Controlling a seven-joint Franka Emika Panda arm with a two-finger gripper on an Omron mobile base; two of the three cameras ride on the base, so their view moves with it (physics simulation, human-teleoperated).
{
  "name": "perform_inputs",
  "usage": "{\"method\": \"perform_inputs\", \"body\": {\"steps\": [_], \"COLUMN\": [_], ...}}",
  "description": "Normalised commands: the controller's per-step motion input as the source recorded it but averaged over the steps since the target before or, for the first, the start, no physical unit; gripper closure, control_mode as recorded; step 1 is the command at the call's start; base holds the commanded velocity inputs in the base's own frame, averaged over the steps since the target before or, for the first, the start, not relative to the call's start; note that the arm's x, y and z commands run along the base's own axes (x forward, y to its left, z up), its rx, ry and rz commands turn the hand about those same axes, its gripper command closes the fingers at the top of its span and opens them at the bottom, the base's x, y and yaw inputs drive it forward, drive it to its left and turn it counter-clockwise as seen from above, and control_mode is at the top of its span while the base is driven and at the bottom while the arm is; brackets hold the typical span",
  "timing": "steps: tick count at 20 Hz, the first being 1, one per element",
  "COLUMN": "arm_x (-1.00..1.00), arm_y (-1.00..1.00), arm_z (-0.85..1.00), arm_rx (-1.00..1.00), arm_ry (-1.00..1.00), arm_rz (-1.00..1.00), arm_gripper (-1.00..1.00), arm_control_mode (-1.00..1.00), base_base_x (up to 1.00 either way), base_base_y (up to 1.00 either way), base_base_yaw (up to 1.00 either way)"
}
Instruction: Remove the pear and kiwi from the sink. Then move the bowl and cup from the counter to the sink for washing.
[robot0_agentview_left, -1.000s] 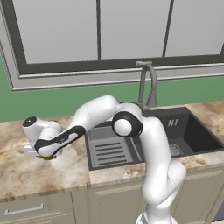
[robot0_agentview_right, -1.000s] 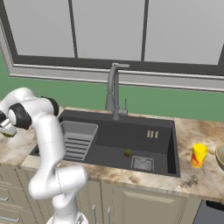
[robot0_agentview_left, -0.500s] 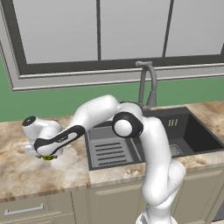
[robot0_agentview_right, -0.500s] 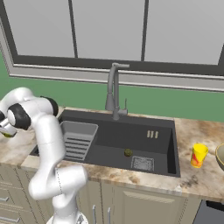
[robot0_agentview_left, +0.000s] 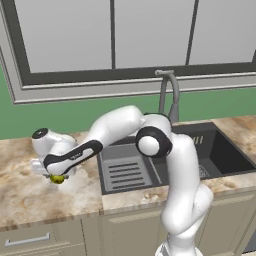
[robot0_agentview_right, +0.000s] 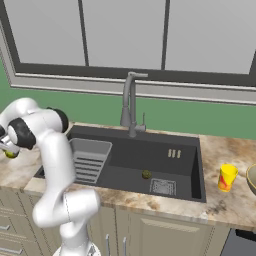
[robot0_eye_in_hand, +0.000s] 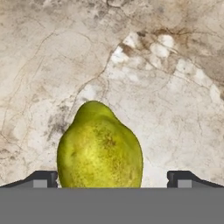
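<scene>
The yellow-green pear (robot0_eye_in_hand: 99, 148) lies on the marbled counter (robot0_agentview_left: 25, 200) left of the sink (robot0_agentview_right: 132, 152). My gripper (robot0_eye_in_hand: 113, 179) hangs right over it, open, its fingertips (robot0_eye_in_hand: 41, 178) wide apart on either side and clear of the fruit. From the base views the pear (robot0_agentview_left: 57, 179) (robot0_agentview_right: 10, 154) peeks out under the gripper (robot0_agentview_left: 54, 173). The dark kiwi (robot0_agentview_right: 146, 174) rests on the sink floor near the drain. A yellow cup (robot0_agentview_right: 227, 177) stands on the counter right of the sink, and the tan bowl (robot0_agentview_right: 252, 179) shows at the right edge.
A ribbed grey tray (robot0_agentview_left: 125, 172) fills the sink's left part. The gooseneck faucet (robot0_agentview_right: 130, 102) rises behind the basin. The arm (robot0_agentview_left: 120, 127) stretches leftward low over the tray. A green wall and window run behind the counter.
The jaws have spread a little wider off the pear, which stays put on the counter. The arm has lifted a little.
</scene>
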Motion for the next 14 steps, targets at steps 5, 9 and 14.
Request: {"method": "perform_inputs", "body": {"steps": [5,9,14], "arm_x": [-0.11,-0.15,-0.14], "arm_y": [-0.24,-0.25,-0.22], "arm_z": [0.3,0.34,0.33], "arm_rx": [0.09,0.08,0.06], "arm_ry": [-0.01,-0.06,-0.06], "arm_rz": [0.0,-0.01,0.0], "arm_gripper": [-1.0,-1.0,-1.0], "arm_control_mode": [-1.0,-1.0,-1.0], "base_base_x": [0.0,0.0,0.0], "base_base_y": [0.0,0.0,0.0], "base_base_yaw": [0.0,0.0,0.0]}}
